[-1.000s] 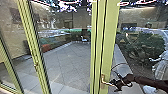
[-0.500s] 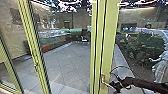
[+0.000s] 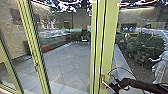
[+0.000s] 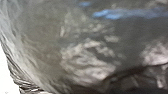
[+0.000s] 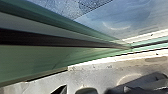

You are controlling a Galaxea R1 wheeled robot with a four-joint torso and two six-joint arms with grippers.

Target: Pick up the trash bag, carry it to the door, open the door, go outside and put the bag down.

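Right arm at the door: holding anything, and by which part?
The right gripper meets the pale metal lever handle at its free end; whether it grips or only presses can't be told.

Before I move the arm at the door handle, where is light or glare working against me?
Head view: white and purple glare along the top, faint reflections over the glass, but the handle still stands out. Left wrist view: pale shine and a blue streak on what looks like the bag. Right wrist view: near-white strip beside the green frame.
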